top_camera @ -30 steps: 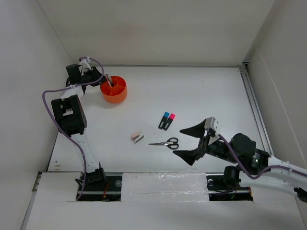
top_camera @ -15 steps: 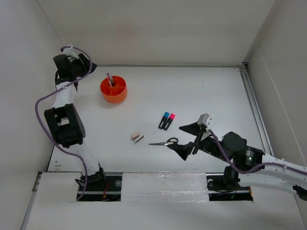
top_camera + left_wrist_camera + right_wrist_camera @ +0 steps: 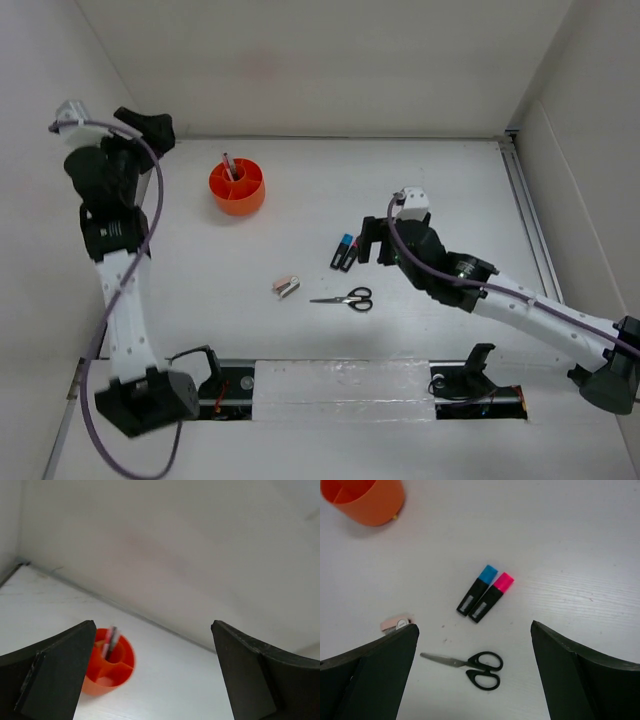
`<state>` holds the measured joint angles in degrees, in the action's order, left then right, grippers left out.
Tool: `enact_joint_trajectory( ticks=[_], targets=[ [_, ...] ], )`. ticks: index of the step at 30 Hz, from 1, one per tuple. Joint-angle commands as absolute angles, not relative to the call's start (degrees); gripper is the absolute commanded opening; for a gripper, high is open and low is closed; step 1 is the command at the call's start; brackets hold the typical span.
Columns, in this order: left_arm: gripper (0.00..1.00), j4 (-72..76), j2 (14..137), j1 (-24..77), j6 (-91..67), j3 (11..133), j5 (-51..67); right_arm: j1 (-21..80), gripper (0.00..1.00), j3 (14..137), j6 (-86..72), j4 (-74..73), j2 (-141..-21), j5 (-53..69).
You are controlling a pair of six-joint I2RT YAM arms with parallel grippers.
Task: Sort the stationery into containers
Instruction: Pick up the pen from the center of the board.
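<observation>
Two end effectors spread wide, both empty

On the white table [image 3: 450, 180], the left end effector [image 3: 153, 630] hangs well clear of the orange tub [image 3: 238, 188], where a thin pen [image 3: 229, 166] stands in one compartment. The right end effector [image 3: 473, 626] hovers over the black scissors [image 3: 348, 298], blue-capped highlighter [image 3: 476, 591], pink-capped highlighter [image 3: 492, 596] and small stapler [image 3: 287, 287], likely choosing one.

The work surface is formed by a white table [image 3: 430, 180], faintly streaked and scuffed. It is enclosed on three sides by plain white walls: a back wall [image 3: 330, 60], a left wall [image 3: 40, 60] and a right wall [image 3: 590, 110]. A metal rail [image 3: 525, 210] is fitted along the table's right edge. The near edge is covered by a white strip [image 3: 340, 385]. Even, diffuse light is provided, and only soft shadows are cast.
</observation>
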<state>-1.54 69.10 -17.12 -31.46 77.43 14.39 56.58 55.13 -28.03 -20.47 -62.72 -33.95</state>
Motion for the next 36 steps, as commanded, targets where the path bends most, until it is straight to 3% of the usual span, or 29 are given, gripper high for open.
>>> enact_joint_trajectory(
  ticks=[1,3,5,10,14,20,30,36],
  targets=[
    [1.0,13.55,55.67,-17.14,-39.35,61.22,20.12,50.9,1.0,55.11,-31.3,-19.79,-61.61,-26.74],
    [1.0,24.47,49.86,-17.14,-45.24,48.07,23.37,48.88,1.0,54.5,-31.29,-19.25,-61.61,-25.05],
    [1.0,30.06,45.62,-17.14,-48.5,44.57,23.99,47.82,1.0,54.49,-32.69,-19.86,-62.48,-23.39],
    [1.0,19.28,50.52,-16.27,-44.05,49.73,27.69,44.3,1.0,56.42,-36.47,-22.05,-69.16,-22.68],
    [1.0,1.88,60.17,-16.26,-41.66,59.3,26.64,43.77,1.0,59.5,-41.73,-23.81,-76.36,-25.48],
    [1.0,-14.67,67.41,-16.26,-39.9,62.31,25.93,42.71,0.99,65.03,-48.07,-26.27,-87.61,-26.63],
    [1.0,-20.04,58.02,-15.21,-36.22,58.99,6.52,42.19,0.95,70.22,-55.28,-28.73,-101.95,-27.77],
    [1.0,-16.97,49.14,-14.59,-31.56,52.04,11.15,42.19,0.89,72.25,-58.61,-31.03,-105.81,-28.39]
  ],
)
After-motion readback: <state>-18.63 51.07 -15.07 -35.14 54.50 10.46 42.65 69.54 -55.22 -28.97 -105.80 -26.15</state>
